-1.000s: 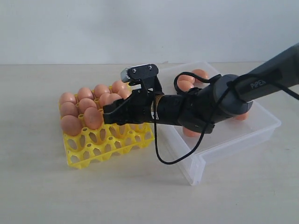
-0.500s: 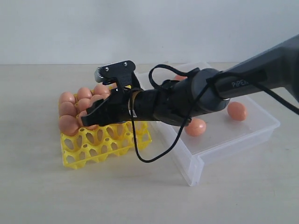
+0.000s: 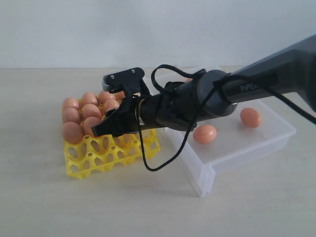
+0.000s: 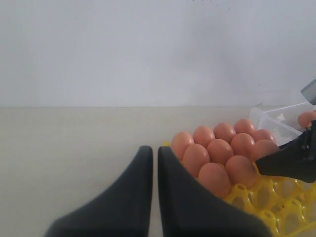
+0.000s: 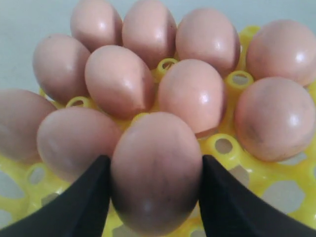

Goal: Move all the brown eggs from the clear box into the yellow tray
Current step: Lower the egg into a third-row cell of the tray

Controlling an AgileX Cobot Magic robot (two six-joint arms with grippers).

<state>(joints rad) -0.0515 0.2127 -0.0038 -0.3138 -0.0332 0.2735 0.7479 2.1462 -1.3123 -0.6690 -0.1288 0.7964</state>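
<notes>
My right gripper is shut on a brown egg, holding it low over the yellow tray, next to the eggs that fill the tray's far rows. The tray's near cells stand bare. At least three brown eggs lie loose in the clear box on the right; the arm hides part of the box. My left gripper is shut on nothing, well above the table, and does not show in the exterior view.
The right arm and its looping black cable stretch from the right over the box and the tray's near corner. Tray and box stand side by side on a pale table, with a white wall behind.
The right gripper has moved the egg a little way over the tray and has sunk slightly. Eggs in the box still show.
</notes>
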